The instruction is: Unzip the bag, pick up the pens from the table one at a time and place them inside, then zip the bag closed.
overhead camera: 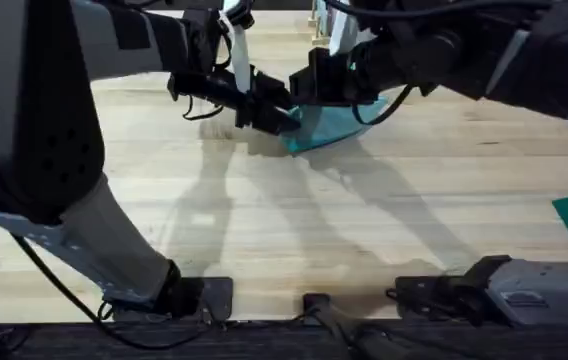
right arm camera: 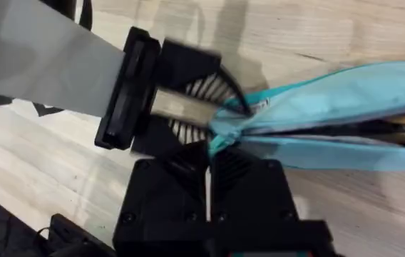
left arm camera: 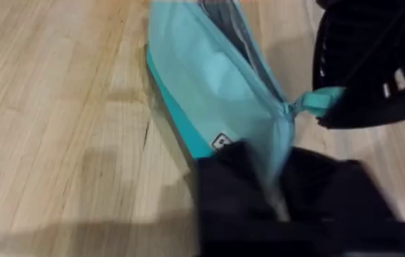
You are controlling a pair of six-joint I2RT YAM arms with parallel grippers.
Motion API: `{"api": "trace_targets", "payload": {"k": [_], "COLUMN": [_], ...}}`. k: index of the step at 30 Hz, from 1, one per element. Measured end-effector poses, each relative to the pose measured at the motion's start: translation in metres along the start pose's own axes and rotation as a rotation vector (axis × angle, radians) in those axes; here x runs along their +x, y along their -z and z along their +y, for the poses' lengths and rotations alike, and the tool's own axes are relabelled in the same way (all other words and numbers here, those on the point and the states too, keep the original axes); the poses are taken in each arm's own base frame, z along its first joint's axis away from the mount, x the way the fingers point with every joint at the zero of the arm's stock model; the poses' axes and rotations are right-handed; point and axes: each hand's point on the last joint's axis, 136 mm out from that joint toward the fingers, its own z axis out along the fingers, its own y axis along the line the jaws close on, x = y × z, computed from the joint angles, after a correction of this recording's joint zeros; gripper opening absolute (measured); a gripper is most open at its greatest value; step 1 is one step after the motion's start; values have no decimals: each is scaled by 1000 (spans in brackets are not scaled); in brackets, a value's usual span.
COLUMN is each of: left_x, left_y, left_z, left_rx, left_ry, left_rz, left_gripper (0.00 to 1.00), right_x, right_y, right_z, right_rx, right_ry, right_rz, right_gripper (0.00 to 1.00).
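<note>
Two claws meet at the bag (overhead camera: 332,128), which lies toward the tabletop's (overhead camera: 384,220) far edge. We see the left claw (left arm camera: 277,196) clamped on the bag's end fabric, and the right claw (right arm camera: 209,146) pinched on the small teal pull (left arm camera: 321,101).

The overhead camera looks down and forward over both arm bases, the table (overhead camera: 294,220) stretching toward twelve o'clock; each wrist camera sits close above the bag (left arm camera: 217,78); all three views share that bag and the wood around it.
</note>
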Motion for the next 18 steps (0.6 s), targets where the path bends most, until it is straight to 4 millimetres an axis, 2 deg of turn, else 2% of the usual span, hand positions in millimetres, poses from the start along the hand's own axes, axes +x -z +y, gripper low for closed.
{"api": "trace_targets", "payload": {"k": [1,3,9,18], "left_x": [0,-1,-1,-4], "left_y": [0,0,0,-2], "left_z": [0,1,1,0], "left_rx": [-1,-1,-1,6], "left_ry": [-3,-1,2,-7], "left_rz": [-2,-5,-4,-17], "left_gripper": [107,46,46,44], "right_x": [0,0,-1,-12], "right_y": [0,0,1,9], "right_z": [0,-1,-15,-58], "right_rx": [1,8,64,122], "right_ry": [0,0,-4,-25], "right_rz": [-1,-2,-7,4], "right_gripper": [31,31,31,31]}}
